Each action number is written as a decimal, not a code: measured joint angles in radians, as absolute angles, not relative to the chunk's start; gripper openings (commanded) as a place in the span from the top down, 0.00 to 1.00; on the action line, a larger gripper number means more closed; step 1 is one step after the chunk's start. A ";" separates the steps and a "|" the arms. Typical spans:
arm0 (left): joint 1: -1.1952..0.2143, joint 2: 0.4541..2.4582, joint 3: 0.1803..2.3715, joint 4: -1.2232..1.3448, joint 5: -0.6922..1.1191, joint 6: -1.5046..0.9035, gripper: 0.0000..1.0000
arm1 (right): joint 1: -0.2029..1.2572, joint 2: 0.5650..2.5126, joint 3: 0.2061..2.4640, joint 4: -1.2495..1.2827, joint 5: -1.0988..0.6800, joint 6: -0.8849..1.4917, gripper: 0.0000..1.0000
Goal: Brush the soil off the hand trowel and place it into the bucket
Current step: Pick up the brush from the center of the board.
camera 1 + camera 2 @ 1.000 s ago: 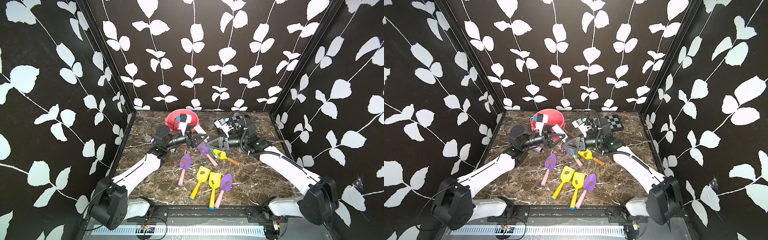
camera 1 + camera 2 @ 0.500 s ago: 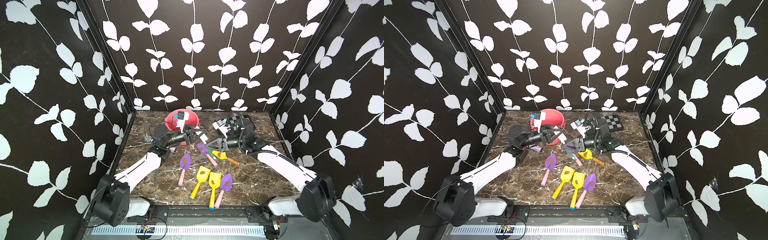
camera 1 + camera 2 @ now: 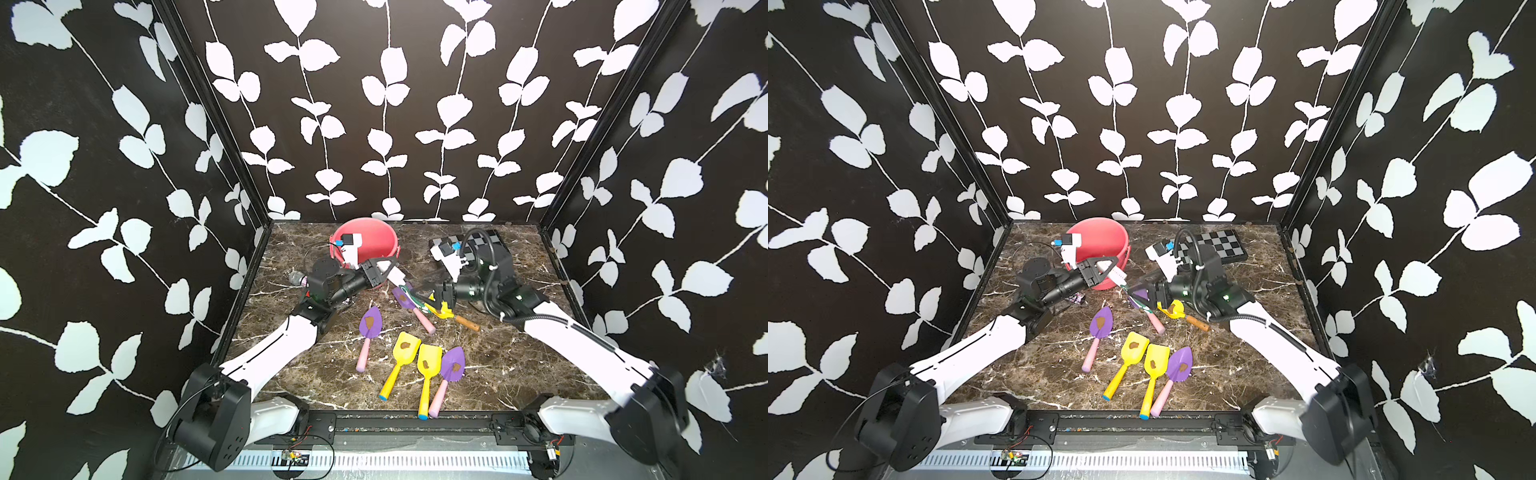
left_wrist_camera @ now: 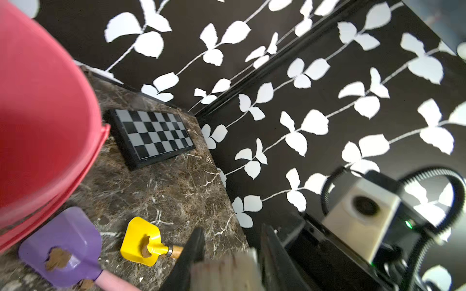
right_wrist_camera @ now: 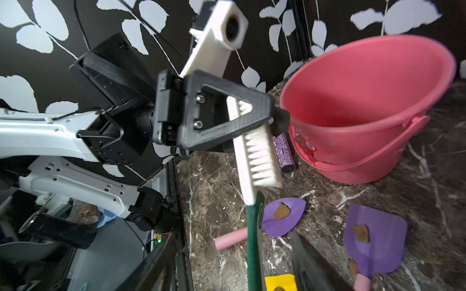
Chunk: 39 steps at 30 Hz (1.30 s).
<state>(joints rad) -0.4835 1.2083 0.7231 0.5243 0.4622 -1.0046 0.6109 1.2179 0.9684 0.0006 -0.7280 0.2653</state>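
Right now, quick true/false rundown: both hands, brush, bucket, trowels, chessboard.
1. The left hand grips the brush by its bristle head. True.
2. The right hand is clamped on a purple trowel. False: its jaws stand open on either side of the brush's green handle.
3. The bucket lies tipped on its side. False: it stands upright.
4. Every trowel carries soil. True.
5. The chessboard lies at the front, by the arm bases. False: it lies at the back, on the right arm's side.

Smooth pink plastic bucket (image 5: 365,100), veined marble-look tabletop (image 3: 498,365) — wooden handle on one yellow trowel (image 4: 136,234).
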 measured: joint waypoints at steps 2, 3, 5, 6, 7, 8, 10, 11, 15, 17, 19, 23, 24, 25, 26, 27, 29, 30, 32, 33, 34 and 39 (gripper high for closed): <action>-0.484 1.192 0.708 0.512 0.424 -1.067 1.00 | 0.638 1.182 0.916 0.049 -0.674 0.212 0.23; -0.485 1.186 0.699 0.509 0.409 -1.105 1.00 | 0.650 1.175 0.891 0.078 -0.646 0.184 0.22; -0.488 1.180 0.680 0.505 0.387 -1.168 1.00 | 0.669 1.179 0.850 0.120 -0.595 0.143 0.22; -0.490 1.180 0.673 0.501 0.380 -1.201 1.00 | 0.674 1.186 0.833 0.139 -0.574 0.125 0.22; -0.492 1.180 0.669 0.497 0.375 -1.221 1.00 | 0.676 1.195 0.820 0.156 -0.558 0.115 0.23; -0.494 1.180 0.665 0.494 0.369 -1.244 1.00 | 0.677 1.206 0.810 0.171 -0.547 0.105 0.24; -0.501 1.180 0.663 0.492 0.355 -1.291 1.00 | 0.677 1.227 0.792 0.219 -0.533 0.101 0.28; -0.503 1.179 0.660 0.495 0.350 -1.311 1.00 | 0.677 1.233 0.785 0.242 -0.530 0.101 0.32; -0.505 1.174 0.633 0.508 0.331 -1.383 1.00 | 0.677 1.239 0.747 0.341 -0.526 0.107 0.47; -0.505 1.174 0.619 0.509 0.326 -1.409 1.00 | 0.677 1.239 0.730 0.385 -0.523 0.115 0.54; -0.505 1.174 0.605 0.521 0.322 -1.435 1.00 | 0.677 1.239 0.721 0.415 -0.524 0.128 0.60; -0.505 1.177 0.591 0.552 0.319 -1.476 1.00 | 0.677 1.243 0.720 0.466 -0.533 0.146 0.61; -0.505 1.177 0.591 0.559 0.318 -1.484 1.00 | 0.677 1.247 0.720 0.478 -0.534 0.150 0.59; -0.505 1.177 0.590 0.569 0.318 -1.491 1.00 | 0.677 1.252 0.720 0.487 -0.535 0.154 0.57; -0.506 1.177 0.589 0.577 0.317 -1.497 1.00 | 0.677 1.256 0.720 0.493 -0.535 0.158 0.57; -0.506 1.177 0.588 0.583 0.316 -1.501 1.00 | 0.677 1.258 0.719 0.499 -0.535 0.161 0.57; -0.508 1.177 0.585 0.588 0.315 -1.508 1.00 | 0.677 1.259 0.713 0.508 -0.536 0.166 0.57; -0.508 1.177 0.583 0.590 0.314 -1.511 1.00 | 0.677 1.260 0.711 0.510 -0.537 0.169 0.60; -0.508 1.177 0.581 0.595 0.313 -1.515 1.00 | 0.677 1.263 0.711 0.515 -0.541 0.174 0.68; -0.508 1.177 0.580 0.596 0.313 -1.518 1.00 | 0.677 1.263 0.711 0.517 -0.546 0.176 0.69; -0.508 1.177 0.580 0.598 0.313 -1.519 1.00 | 0.677 1.264 0.711 0.518 -0.552 0.179 0.69; -0.508 1.177 0.573 0.609 0.309 -1.527 1.00 | 0.676 1.278 0.711 0.519 -0.577 0.185 0.65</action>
<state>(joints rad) -0.5079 1.1770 0.5728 0.6094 0.3092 -1.5269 0.6762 1.2778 0.7113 0.5186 -0.5774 0.1848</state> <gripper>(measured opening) 0.337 0.347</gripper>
